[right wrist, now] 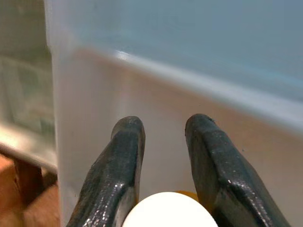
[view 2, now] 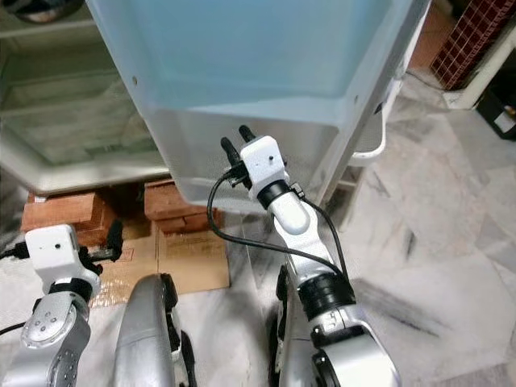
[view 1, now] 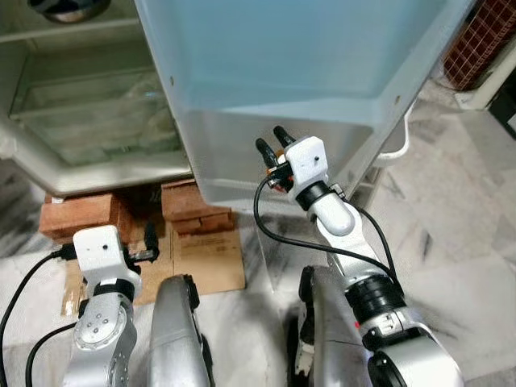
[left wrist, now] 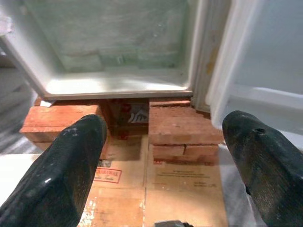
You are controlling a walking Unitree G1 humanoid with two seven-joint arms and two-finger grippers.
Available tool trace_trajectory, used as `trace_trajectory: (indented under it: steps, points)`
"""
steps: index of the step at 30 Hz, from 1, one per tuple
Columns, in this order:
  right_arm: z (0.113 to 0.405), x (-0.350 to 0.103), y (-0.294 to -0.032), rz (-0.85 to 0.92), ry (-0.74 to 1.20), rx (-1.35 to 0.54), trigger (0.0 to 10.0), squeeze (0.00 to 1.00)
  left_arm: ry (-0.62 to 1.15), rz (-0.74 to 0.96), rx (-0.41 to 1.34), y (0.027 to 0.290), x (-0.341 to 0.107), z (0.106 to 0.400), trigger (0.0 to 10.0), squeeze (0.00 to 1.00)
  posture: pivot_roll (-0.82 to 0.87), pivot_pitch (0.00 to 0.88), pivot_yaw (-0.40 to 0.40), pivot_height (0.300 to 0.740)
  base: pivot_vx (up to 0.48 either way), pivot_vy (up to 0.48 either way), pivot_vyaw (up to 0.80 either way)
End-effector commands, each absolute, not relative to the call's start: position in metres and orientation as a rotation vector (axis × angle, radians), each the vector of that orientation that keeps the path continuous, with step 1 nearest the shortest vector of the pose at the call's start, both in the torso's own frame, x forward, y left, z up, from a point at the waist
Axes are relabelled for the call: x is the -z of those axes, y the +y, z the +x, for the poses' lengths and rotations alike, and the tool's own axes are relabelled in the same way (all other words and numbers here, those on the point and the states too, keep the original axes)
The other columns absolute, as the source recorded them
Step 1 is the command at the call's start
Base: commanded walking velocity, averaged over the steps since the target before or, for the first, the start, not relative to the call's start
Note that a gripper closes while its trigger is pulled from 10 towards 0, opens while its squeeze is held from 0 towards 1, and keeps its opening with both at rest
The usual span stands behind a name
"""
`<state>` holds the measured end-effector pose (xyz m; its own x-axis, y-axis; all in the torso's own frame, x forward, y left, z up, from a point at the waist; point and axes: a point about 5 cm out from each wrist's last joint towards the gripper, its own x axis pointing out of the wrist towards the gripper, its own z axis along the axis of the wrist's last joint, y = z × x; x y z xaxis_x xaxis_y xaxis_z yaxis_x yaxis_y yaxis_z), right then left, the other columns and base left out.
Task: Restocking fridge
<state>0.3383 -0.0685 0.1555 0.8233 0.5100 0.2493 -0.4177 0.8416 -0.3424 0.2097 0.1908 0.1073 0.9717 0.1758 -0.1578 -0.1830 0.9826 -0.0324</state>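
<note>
A grey marble floor (view 1: 451,226) is seen lower right. The fridge (view 1: 81,153) is raised on bricks (view 1: 85,214). A white-topped, red-orange item is pinched by the right gripper (view 1: 274,145); the left gripper (left wrist: 165,156) is spread wide.

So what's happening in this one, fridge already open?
Yes. The fridge stands open on bricks, and its door swings out before the robot. The right claw is raised at the door's lower part with a white-topped, red-orange thing between its fingers. The left claw hangs low and open over cardboard.
</note>
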Motion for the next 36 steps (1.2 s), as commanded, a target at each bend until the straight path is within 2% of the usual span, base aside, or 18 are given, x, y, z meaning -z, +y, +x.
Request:
trace_trajectory:
  steps: [1, 9, 14, 19, 25, 36]
  points:
    - [0.339, -0.163, -0.065, -0.326, -0.404, -0.502, 10.0, 0.00, 0.178, -0.040, -0.175, 0.192, -0.108, 0.203, 10.0, 0.00, 0.20, 0.330, 0.038, 0.555, 0.000, 0.000, 0.00]
    - [0.346, -0.167, -0.086, -0.464, -0.461, -0.393, 10.0, 0.00, 0.200, -0.038, -0.148, 0.192, -0.108, 0.201, 10.0, 0.00, 0.19, 0.332, 0.048, 0.555, 0.000, 0.000, 0.00]
    - [0.348, -0.155, -0.110, -0.571, -0.448, -0.305, 10.0, 0.00, 0.210, -0.042, -0.139, 0.191, -0.110, 0.198, 10.0, 0.00, 0.20, 0.333, 0.049, 0.555, 0.000, 0.000, 0.00]
    - [0.346, -0.139, -0.120, -0.570, -0.388, -0.275, 10.0, 0.00, 0.218, -0.041, -0.140, 0.192, -0.109, 0.194, 10.0, 0.00, 0.22, 0.331, 0.052, 0.555, 0.000, 0.000, 0.00]
    - [0.345, -0.118, -0.123, -0.458, -0.271, -0.223, 10.0, 0.00, 0.228, -0.039, -0.137, 0.191, -0.109, 0.195, 10.0, 0.00, 0.22, 0.336, 0.056, 0.555, 0.000, 0.000, 0.00]
    - [0.353, -0.108, -0.129, -0.492, -0.172, -0.151, 10.0, 0.00, 0.242, -0.036, -0.139, 0.191, -0.108, 0.194, 10.0, 0.00, 0.22, 0.342, 0.058, 0.555, 0.000, 0.000, 0.00]
